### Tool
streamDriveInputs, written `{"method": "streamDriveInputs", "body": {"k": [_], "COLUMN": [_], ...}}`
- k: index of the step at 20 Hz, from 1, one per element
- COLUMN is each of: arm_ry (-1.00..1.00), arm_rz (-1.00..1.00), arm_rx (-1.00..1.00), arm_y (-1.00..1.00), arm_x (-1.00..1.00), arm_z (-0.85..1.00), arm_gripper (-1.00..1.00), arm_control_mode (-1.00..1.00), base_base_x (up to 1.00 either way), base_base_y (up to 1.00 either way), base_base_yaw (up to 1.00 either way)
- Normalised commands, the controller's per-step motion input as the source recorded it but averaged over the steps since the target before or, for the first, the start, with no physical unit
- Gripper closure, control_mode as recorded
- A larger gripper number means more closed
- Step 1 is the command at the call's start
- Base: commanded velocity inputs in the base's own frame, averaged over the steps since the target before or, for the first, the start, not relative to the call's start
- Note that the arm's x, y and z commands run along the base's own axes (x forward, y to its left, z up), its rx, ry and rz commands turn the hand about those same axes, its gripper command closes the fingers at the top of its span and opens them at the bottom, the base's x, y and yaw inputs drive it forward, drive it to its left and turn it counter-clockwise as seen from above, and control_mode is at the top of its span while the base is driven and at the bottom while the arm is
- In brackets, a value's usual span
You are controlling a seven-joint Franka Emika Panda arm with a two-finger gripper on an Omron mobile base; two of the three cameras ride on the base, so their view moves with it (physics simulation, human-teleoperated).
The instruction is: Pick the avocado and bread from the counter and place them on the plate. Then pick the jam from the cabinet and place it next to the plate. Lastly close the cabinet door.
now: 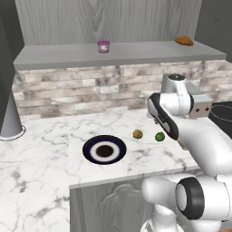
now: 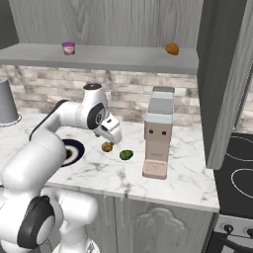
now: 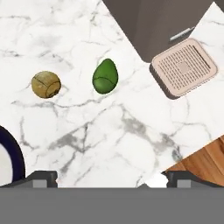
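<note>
Plainly spread wide, gripper (image 3: 111, 177) jaws, with nothing between them, hanging above bare counter (image 3: 109, 135) marble. Below and just beyond, avocado (image 3: 105, 76) and bread (image 3: 46, 84) side by side on the slab, near each other but apart, untouched. Same pair seen from the left base view: bread (image 1: 137, 134) to the left, avocado (image 1: 159, 136) to the right, both right of the plate (image 1: 104, 150), which lies flat near the counter's front edge. Up on the cabinet (image 1: 113, 53) shelf, jam (image 1: 103, 46) upright toward the left, an orange-brown croissant (image 1: 184, 41) far to the right. From the right base view, gripper (image 2: 112, 135) poised over the bread (image 2: 106, 147), avocado (image 2: 126, 154) just right of it, a coffee machine (image 2: 158, 132) standing further right on the marble, its ridged drip tray (image 3: 183, 68) close to the avocado. Open cabinet door (image 2: 232, 84) at the right edge.
</note>
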Motion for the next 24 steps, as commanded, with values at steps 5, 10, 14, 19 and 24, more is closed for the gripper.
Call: {"method": "streamDriveInputs", "body": {"k": [5,10,14,19,24], "arm_ry": [0.03,0.0,0.0,0.0,0.0], "arm_rz": [-0.23,-0.12,-0.06,-0.02,-0.02], "arm_rx": [0.06,0.02,0.0,0.0,0.0], "arm_y": [-0.17,-0.23,-0.2,-0.08,-0.02], "arm_x": [0.27,0.24,0.22,0.19,0.2], "arm_z": [-0.29,-0.31,-0.32,-0.32,-0.3], "arm_gripper": [-1.0,-1.0,-1.0,-1.0,-1.0], "arm_control_mode": [-1.0,-1.0,-1.0,-1.0,-1.0], "base_base_x": [0.0,0.0,0.0,0.0,0.0], "base_base_y": [0.0,0.0,0.0,0.0,0.0], "base_base_yaw": [0.0,0.0,0.0,0.0,0.0]}}
